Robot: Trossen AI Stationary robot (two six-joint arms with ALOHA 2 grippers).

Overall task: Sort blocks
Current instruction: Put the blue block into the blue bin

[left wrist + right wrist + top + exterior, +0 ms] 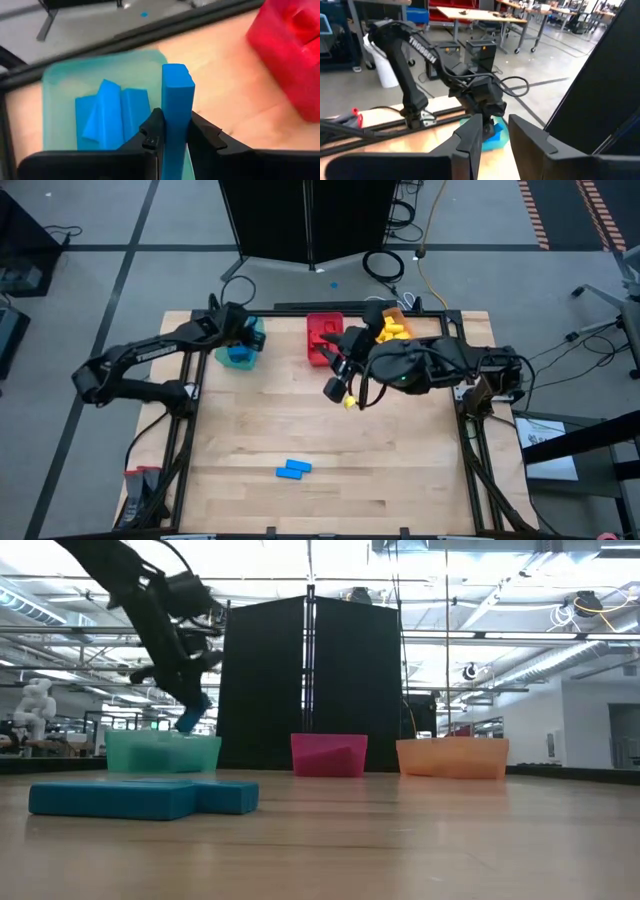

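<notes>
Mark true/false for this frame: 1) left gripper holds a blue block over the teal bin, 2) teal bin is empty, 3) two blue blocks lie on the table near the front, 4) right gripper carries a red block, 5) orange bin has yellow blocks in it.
1) True: the left gripper clamps a blue block above the teal bin.
2) False: blue blocks in the bin are already there.
3) True: two blue blocks lie touching on the table.
4) False: the right gripper holds a yellow block.
5) True: the orange bin holds yellow blocks.
</notes>
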